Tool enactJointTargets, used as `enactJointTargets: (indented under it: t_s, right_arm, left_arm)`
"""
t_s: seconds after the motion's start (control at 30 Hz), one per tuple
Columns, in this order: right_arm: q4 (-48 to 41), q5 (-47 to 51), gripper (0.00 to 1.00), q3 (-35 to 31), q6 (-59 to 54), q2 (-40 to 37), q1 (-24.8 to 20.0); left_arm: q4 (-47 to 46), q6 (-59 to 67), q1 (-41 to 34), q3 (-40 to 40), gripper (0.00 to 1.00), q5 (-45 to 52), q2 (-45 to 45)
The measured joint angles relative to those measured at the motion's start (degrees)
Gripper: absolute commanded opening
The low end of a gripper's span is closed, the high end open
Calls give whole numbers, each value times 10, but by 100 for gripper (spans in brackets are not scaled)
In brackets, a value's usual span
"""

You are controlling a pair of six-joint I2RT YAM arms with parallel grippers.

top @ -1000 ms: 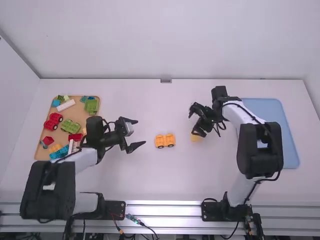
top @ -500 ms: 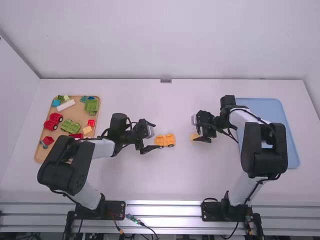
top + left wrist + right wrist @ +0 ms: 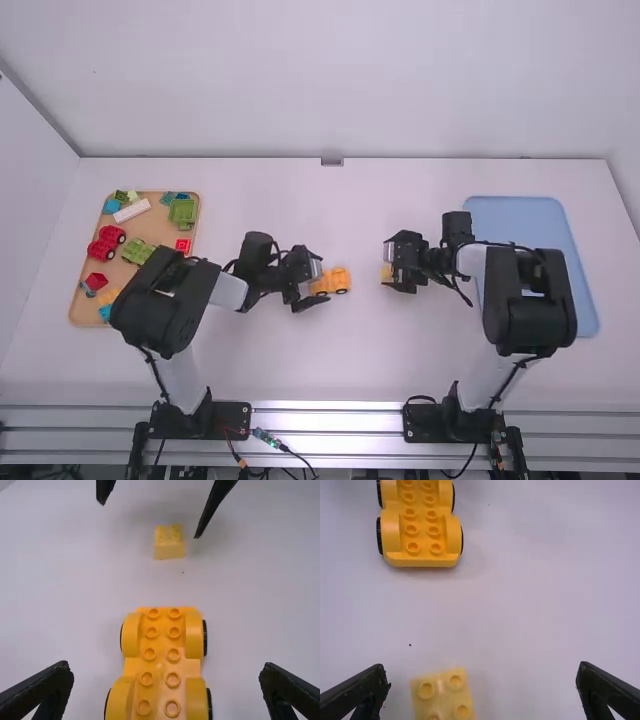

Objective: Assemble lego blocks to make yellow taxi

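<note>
In the high view my left gripper (image 3: 314,282) stands open at the left end of the yellow-orange car base (image 3: 335,281). My right gripper (image 3: 392,270) is at the small yellow brick (image 3: 386,272), partly covering it. In the left wrist view the studded car base (image 3: 162,665) lies between the widely spread fingers of my left gripper (image 3: 166,692); the yellow brick (image 3: 169,542) is farther off, between the other arm's fingertips. The right wrist view has the brick (image 3: 444,695) between the spread fingers of my right gripper (image 3: 482,692), with the car base (image 3: 420,525) beyond.
A wooden tray (image 3: 86,300) at the left holds red and green vehicles and several loose blocks, partly under the left arm. At the right lies a blue tray (image 3: 530,215), partly covered by the right arm.
My left gripper has moved right, from beside the wooden tray to the car base. My right gripper has turned and come down around the small brick. Base and brick stay in place.
</note>
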Motion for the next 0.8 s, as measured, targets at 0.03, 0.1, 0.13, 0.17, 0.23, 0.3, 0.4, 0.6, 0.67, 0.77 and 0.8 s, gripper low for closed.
enactJointTargets:
  t_s: [0.03, 0.1, 0.13, 0.17, 0.23, 0.3, 0.4, 0.6, 0.67, 0.77, 0.8]
  right_arm:
    - [0, -3, 99, -1, 1, 0, -3]
    - [0, -10, 99, -4, 1, 0, -6]
    - [0, -13, 99, -5, -1, 0, -6]
    - [0, -17, 99, -7, -2, 0, -6]
    - [-2, -21, 99, -8, -3, 0, -6]
    - [-12, -23, 99, -8, -5, 0, -7]
    - [-47, -26, 99, -7, -22, 0, -7]
    - [-63, -28, 99, 10, -31, 12, -6]
    - [-94, -31, 99, 47, -33, 43, -6]
    - [-192, -30, 99, 98, -64, 78, -7]
    - [-236, -28, 99, 114, -87, 87, -7]
  left_arm:
    - [0, 0, 0, 9, 99, 4, 9]
    - [-8, 0, 0, 28, 99, 10, 25]
    - [-10, 0, 0, 31, 99, 10, 28]
    - [-19, 0, 0, 41, 99, 12, 35]
    - [-26, 0, 0, 53, 99, 14, 44]
    - [-31, 0, 0, 60, 99, 13, 51]
    - [-35, 5, 0, 61, 99, 14, 54]
    - [-3, 6, 0, 50, 99, 14, 54]
    - [33, 5, 0, 31, 99, 15, 54]
    - [87, -8, 0, 1, 99, 14, 54]
    - [106, -15, 0, -9, 99, 13, 54]
